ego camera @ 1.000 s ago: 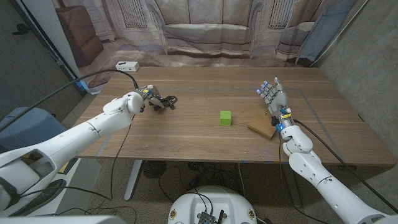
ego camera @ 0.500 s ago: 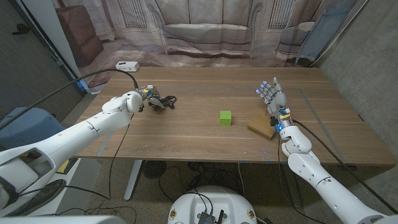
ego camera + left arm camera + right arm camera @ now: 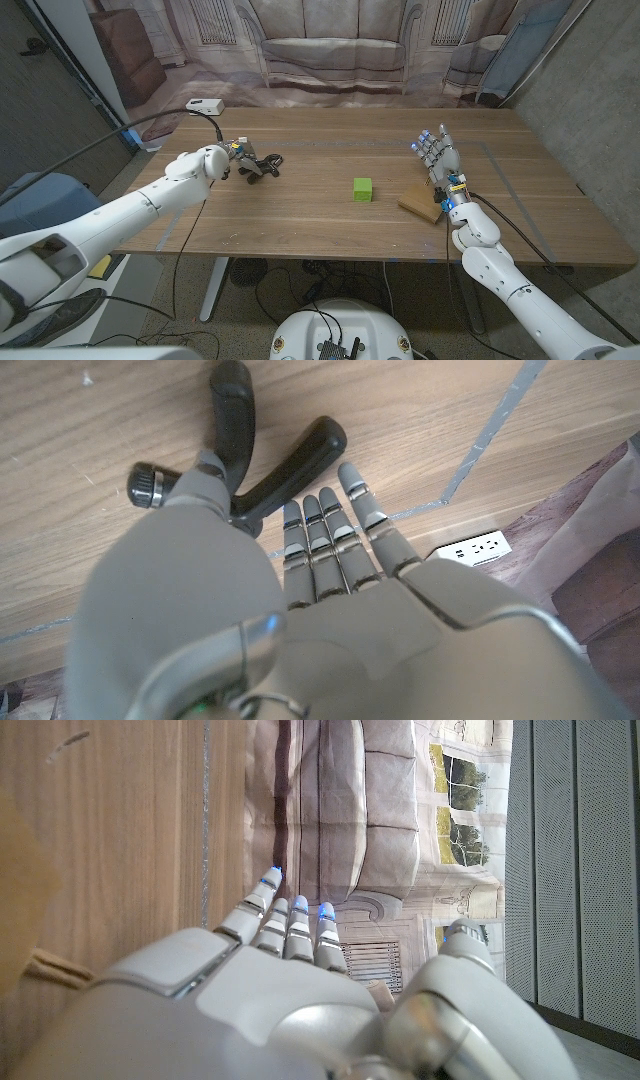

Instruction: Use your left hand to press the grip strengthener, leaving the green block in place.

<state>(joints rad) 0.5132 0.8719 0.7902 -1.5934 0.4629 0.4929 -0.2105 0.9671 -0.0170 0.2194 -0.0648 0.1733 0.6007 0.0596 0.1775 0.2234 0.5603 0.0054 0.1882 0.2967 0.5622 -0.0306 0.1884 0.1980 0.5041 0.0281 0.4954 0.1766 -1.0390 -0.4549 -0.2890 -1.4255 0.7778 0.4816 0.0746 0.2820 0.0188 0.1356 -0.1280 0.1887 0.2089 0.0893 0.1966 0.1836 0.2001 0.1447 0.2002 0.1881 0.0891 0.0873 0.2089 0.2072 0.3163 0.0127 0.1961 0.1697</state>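
Where the wooden table [image 3: 300, 215] runs toward its far left corner, the black two-handled grip strengthener [image 3: 262, 165] lies on the boards, handles splayed in a V with a small ringed knob at the joint, as the left wrist view shows [image 3: 240, 455].

Left hand [image 3: 232, 160]: positioned at the strengthener. In the left wrist view the hand [image 3: 300, 610] reaches over the joint of the tool, fingers [image 3: 325, 535] held straight and together beside one handle, thumb side lying over the joint. Whether anything is actually clasped cannot be told; the fingers seen are extended, not wrapped round a handle.

Green block [image 3: 362, 189]: small cube, standing alone near the middle of the table, well apart from the strengthener and from both hands.

Right hand [image 3: 437, 153]: raised at the right side of the table, fingers pointing forward and slightly spread, grasping nothing; blue-lit fingertips show in the right wrist view [image 3: 290, 915].

Flat tan wooden piece [image 3: 422, 205]: lies on the table just beside the right wrist.

White power strip [image 3: 205, 105]: at the table's far left edge, beyond the strengthener.
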